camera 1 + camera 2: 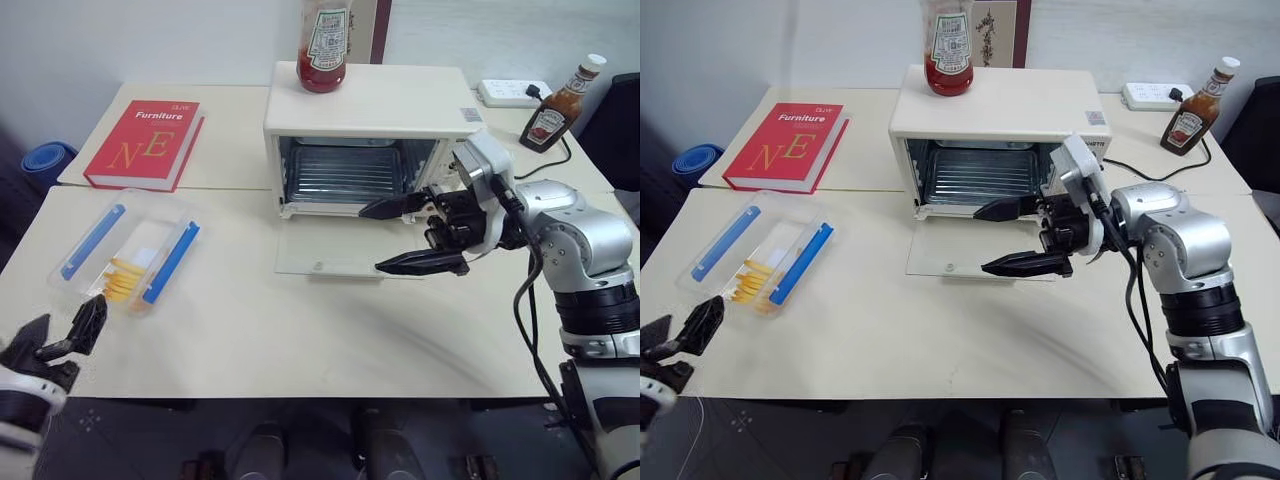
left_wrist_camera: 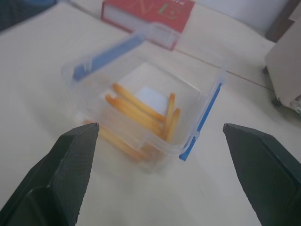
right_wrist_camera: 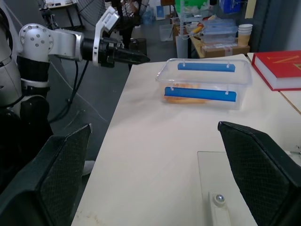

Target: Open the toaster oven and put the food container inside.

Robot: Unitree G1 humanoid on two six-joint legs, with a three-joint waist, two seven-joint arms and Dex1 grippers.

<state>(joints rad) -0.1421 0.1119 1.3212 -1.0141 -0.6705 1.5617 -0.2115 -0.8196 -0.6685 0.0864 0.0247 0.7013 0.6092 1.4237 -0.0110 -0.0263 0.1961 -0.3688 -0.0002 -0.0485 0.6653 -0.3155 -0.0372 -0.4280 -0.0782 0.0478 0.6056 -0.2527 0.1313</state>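
Toaster oven [image 1: 365, 110] door down; food container [image 1: 125, 250] on surface [image 1: 300, 330]; left gripper [image 1: 62, 335] and right gripper [image 1: 410, 235] spread wide, holding nothing.

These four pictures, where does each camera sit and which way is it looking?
Left and right eye views: on the head, looking down at the table, open toaster oven and both grippers.
Left wrist view: on the left arm, facing the food container between the left gripper's open fingers.
Right wrist view: on the right arm, facing across the table past the right gripper's open fingers.
Shared: both wrist views show the container and red book.
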